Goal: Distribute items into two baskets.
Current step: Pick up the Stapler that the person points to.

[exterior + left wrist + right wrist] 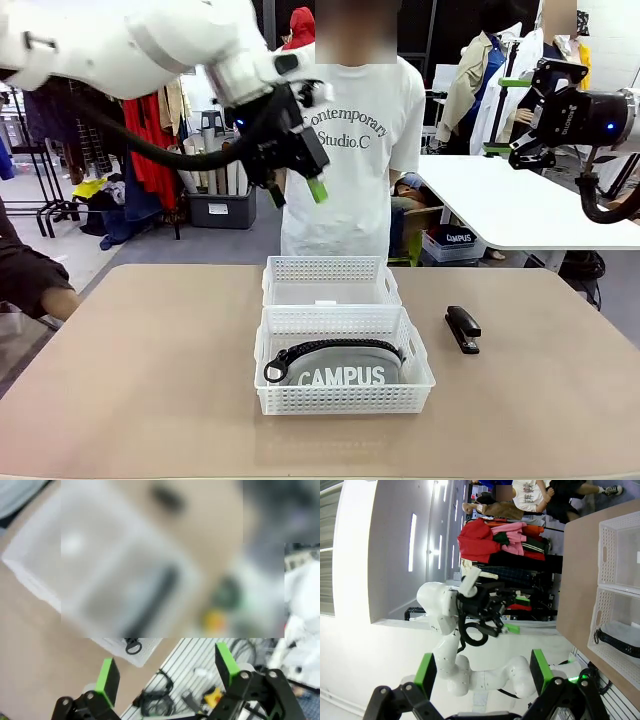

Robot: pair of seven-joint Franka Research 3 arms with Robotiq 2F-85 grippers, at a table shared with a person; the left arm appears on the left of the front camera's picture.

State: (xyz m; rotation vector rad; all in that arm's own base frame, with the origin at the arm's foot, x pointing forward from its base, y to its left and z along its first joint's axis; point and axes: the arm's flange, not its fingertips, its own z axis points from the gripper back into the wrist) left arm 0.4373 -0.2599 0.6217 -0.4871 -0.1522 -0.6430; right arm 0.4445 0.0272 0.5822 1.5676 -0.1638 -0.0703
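Two white lattice baskets stand end to end in the middle of the table. The near basket (343,398) holds the grey "CAMPUS" pouch (340,372) with its black strap. The far basket (330,270) looks empty. A black stapler (462,329) lies on the table to the right of the near basket. High above the far basket, my left gripper (297,188) hangs open with nothing between its green pads (107,679). At the upper right, off the table, my right gripper (508,115) is also open and empty. Both baskets (620,580) show in the right wrist view.
A person in a white T-shirt (365,150) stands at the far edge of the table, right behind the baskets. A seated person's bare knee and dark shorts show by the table's left edge. A white table (510,205) stands behind on the right. The tan tabletop (150,370) has room on both sides.
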